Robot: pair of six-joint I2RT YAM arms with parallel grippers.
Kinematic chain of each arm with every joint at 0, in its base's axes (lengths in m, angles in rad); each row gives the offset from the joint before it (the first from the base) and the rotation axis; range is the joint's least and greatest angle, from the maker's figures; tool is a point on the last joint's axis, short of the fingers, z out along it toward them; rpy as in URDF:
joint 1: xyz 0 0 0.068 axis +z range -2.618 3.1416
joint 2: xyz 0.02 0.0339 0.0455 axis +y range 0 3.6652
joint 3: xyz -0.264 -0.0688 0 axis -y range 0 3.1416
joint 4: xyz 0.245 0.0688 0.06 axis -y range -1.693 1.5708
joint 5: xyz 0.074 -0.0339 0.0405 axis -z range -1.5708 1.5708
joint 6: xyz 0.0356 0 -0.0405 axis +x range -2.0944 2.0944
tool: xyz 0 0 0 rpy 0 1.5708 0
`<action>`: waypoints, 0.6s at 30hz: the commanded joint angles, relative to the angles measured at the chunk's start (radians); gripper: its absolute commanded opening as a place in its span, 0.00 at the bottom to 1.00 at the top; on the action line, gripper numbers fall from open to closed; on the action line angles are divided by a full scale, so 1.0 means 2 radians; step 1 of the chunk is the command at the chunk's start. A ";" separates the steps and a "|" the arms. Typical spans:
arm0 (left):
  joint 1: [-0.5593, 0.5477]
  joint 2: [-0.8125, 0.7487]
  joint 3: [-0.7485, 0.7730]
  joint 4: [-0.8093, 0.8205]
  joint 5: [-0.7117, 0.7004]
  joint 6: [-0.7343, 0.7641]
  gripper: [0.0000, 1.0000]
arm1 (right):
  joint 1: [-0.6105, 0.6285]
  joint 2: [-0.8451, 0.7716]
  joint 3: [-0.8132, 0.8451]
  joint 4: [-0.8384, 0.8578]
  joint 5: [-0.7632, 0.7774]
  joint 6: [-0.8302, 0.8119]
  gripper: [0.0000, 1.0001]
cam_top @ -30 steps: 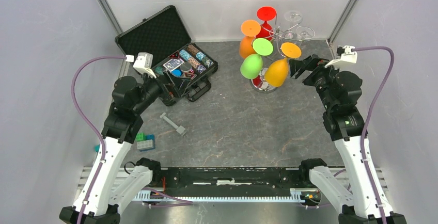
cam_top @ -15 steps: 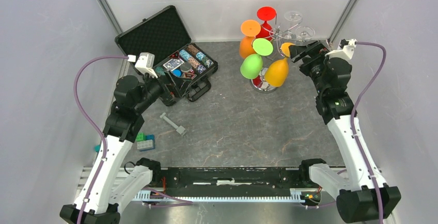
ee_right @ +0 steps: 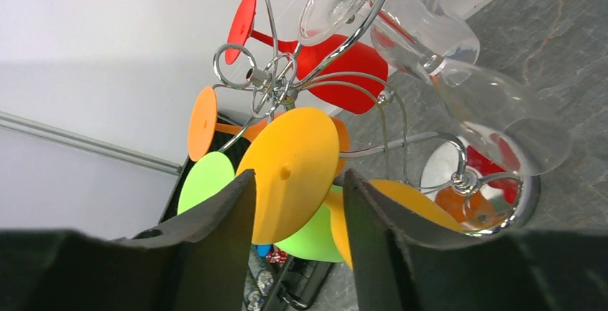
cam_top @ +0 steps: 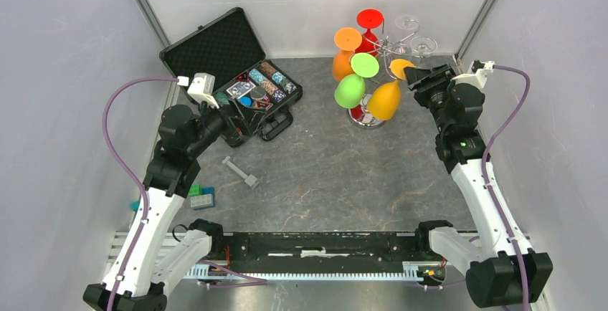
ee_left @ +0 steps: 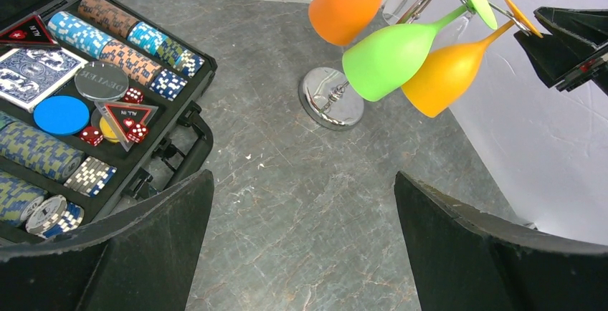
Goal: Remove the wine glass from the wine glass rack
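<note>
The wine glass rack (cam_top: 366, 116) stands at the back of the table, its chrome arms carrying coloured and clear glasses upside down. The nearest-right wine glass (cam_top: 385, 100) is yellow-orange, and its round foot (ee_right: 294, 175) fills the middle of the right wrist view. My right gripper (cam_top: 414, 74) is at that foot, one finger on each side of the disc. The left finger overlaps the disc's edge, a gap shows on the right, and the jaws are partly narrowed. My left gripper (cam_top: 240, 114) hovers wide open and empty over the case's edge, and it (ee_left: 302, 176) sees the rack base (ee_left: 331, 105).
A green glass (cam_top: 348, 91), an orange one (cam_top: 343, 64), a red one (cam_top: 369, 35) and clear ones (ee_right: 459, 74) hang close around the yellow-orange one. An open poker chip case (cam_top: 236, 74) sits back left. A grey metal piece (cam_top: 240, 173) and toy bricks (cam_top: 201, 196) lie near left.
My right arm has swung down and in towards the rack, reaching the yellow-orange glass's foot, and its jaws have narrowed around the disc. The left arm has stayed still.
</note>
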 commanded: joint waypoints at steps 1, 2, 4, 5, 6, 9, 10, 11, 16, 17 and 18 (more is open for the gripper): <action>-0.001 -0.003 -0.004 0.012 -0.009 0.019 1.00 | -0.003 0.002 -0.005 0.035 0.002 0.012 0.48; -0.001 -0.003 -0.004 0.012 -0.008 0.019 1.00 | -0.003 0.001 -0.008 0.038 0.001 0.016 0.44; -0.001 -0.003 -0.004 0.011 -0.009 0.019 1.00 | -0.003 -0.002 -0.012 0.045 0.002 0.024 0.40; -0.001 -0.004 -0.005 0.011 -0.010 0.019 1.00 | -0.003 -0.003 -0.015 0.048 0.002 0.029 0.36; -0.001 -0.004 -0.005 0.011 -0.011 0.019 1.00 | -0.003 -0.007 -0.020 0.056 0.003 0.038 0.34; -0.001 -0.003 -0.003 0.006 -0.016 0.017 1.00 | -0.003 -0.023 -0.048 0.097 0.005 0.083 0.21; -0.001 -0.002 0.000 0.004 -0.019 0.016 1.00 | -0.003 -0.026 -0.054 0.105 0.005 0.094 0.17; -0.001 0.000 0.001 0.001 -0.021 0.017 1.00 | -0.003 -0.029 -0.054 0.107 0.006 0.105 0.12; -0.001 0.006 0.006 -0.010 -0.024 0.016 1.00 | -0.003 -0.039 -0.052 0.104 0.010 0.126 0.00; -0.001 0.006 0.006 -0.010 -0.025 0.016 1.00 | -0.003 -0.039 -0.050 0.100 0.008 0.128 0.00; -0.001 0.005 0.005 -0.011 -0.025 0.016 1.00 | -0.003 -0.041 -0.049 0.096 0.007 0.131 0.00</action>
